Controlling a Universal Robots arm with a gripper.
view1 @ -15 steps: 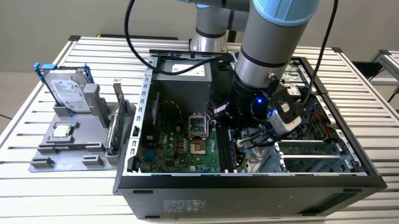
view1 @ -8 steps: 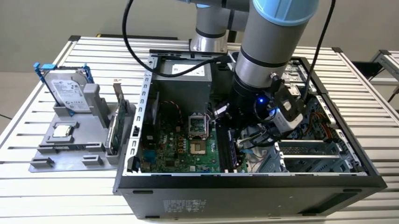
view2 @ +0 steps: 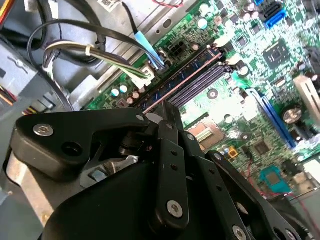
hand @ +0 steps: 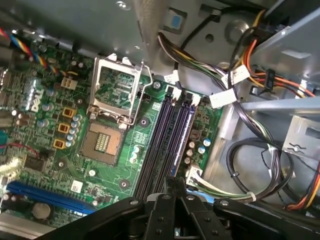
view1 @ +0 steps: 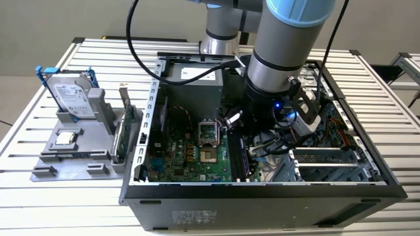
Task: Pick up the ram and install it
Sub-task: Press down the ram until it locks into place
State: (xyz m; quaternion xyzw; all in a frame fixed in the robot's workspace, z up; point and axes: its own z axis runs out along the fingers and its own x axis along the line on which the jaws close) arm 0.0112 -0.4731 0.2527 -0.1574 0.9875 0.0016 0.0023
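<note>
Several cables (hand: 260, 165) beside memory slots (hand: 167, 140)

Arm (view1: 279, 59) reaches down into open PC case (view1: 262, 189), wrist low over the motherboard (view1: 190, 157) near the slots on the board's right in the exterior view. Gripper (view1: 253, 135) mostly hidden by the wrist. On the exterior view's left, grey holder (view1: 72, 152) w/ hard drive (view1: 69, 93) upright in blue frame, green card (view1: 121, 128) just beside the case. All on slatted table (view1: 39, 206).

Cable bundle (hand: 235, 90) crowds memory slots (hand: 167, 145); socket side open.
</note>
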